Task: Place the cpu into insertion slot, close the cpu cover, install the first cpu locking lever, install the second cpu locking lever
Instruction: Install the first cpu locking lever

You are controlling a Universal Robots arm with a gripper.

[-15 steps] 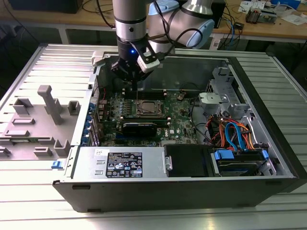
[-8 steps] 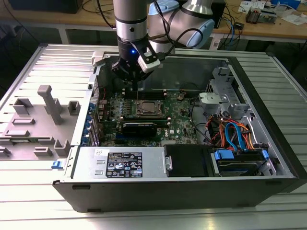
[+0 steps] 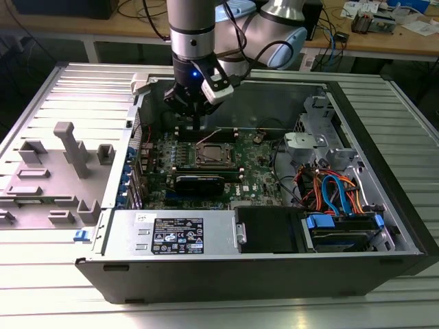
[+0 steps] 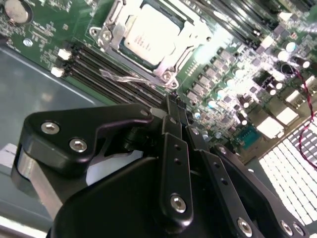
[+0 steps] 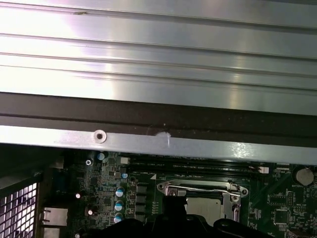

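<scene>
- ok so the cpu [image 4: 148, 32] is sitting in the insertion slot [image 3: 199, 154], dull silver top facing up
- the cpu cover [image 4: 190, 37] is lying flat around it, with the chip showing through the big window
- a thin silvery lever [image 4: 124, 77] sticks up at a slant from the socket's corner, over the black memory slots [image 4: 99, 62]; it's not hooked down
- the pincer [image 4: 174, 103] hangs just above the board right beside the socket, on the memory slot side; its fingers look pinched together with nothing between them and it's not touching the cover
- the green motherboard [image 3: 257, 181] sits inside an open computer case [image 3: 384, 205] that's lying flat on a ribbed metal worktop [image 3: 41, 288]
- in the case there's a power supply [image 3: 175, 233] along the near wall and blue and orange cables [image 3: 336, 192] towards the exterior view's right
- some grey plastic fixtures [image 3: 72, 147] stand on the worktop at the exterior view's left, well apart from the arm
</scene>
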